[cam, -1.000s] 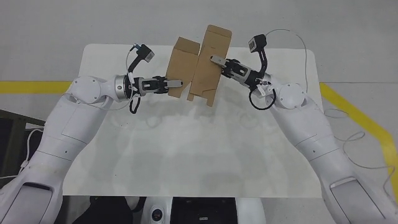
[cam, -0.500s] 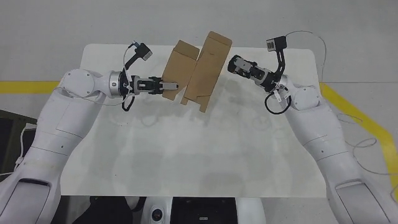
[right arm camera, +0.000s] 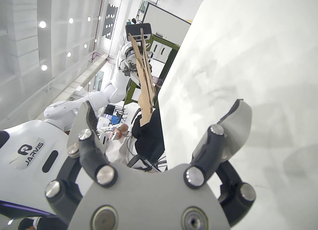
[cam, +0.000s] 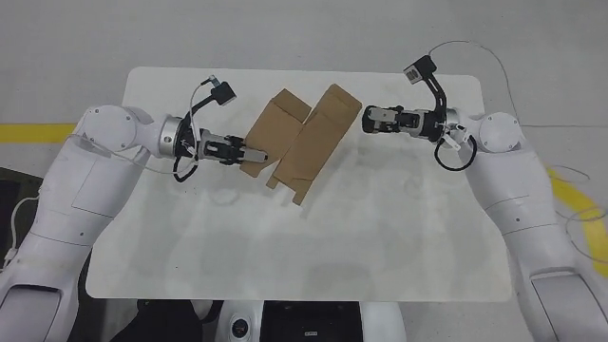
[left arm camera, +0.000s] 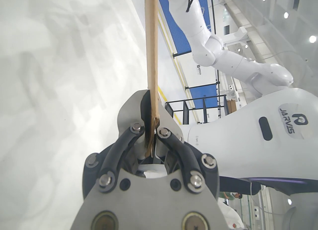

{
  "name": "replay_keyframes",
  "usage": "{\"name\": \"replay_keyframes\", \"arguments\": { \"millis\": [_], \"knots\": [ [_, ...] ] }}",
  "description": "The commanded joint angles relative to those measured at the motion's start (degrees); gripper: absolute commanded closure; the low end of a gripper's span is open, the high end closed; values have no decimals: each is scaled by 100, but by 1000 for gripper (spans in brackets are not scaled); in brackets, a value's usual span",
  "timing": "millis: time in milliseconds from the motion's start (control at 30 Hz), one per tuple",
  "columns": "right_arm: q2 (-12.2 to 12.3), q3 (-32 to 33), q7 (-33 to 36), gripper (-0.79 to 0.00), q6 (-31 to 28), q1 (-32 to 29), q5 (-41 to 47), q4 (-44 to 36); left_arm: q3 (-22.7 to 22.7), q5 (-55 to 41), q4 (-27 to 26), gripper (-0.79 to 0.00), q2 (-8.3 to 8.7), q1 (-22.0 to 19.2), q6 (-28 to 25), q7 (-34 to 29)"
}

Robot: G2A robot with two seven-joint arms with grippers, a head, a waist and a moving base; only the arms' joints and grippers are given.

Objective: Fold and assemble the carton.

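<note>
One flattened brown cardboard carton (cam: 302, 142) hangs from the left claw (cam: 255, 155) over a white worktop (cam: 285, 247).
The single carton is still flat, its panels and flaps lying together, and it slants across the far middle of the worktop. The left claw is clamped on the carton's left edge, with both fingers pressed against the cardboard. The right claw (cam: 366, 119) sits near the carton's far right corner but apart from it, its two fingers spread wide.
</note>
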Motion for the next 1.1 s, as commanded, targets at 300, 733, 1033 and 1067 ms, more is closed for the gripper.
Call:
{"name": "replay_keyframes", "arguments": {
  "millis": [300, 733, 1033, 1067],
  "knots": [
    [89, -472, 307, -785, 306, 184, 133, 160, 379, -165, -438, 0, 372, 60, -84, 83],
    [107, -1338, 157, -785, 154, 424, 453, 115, 1062, -356, -788, 0, 745, -75, -233, 233],
    [279, -1760, 113, -785, 109, 410, 699, -300, 1574, -819, -538, 0, 840, -354, -136, 136],
    [302, -1803, 102, -785, 98, 412, 706, -340, 1621, -865, -508, 0, 844, -386, -121, 120]
  ]
}}
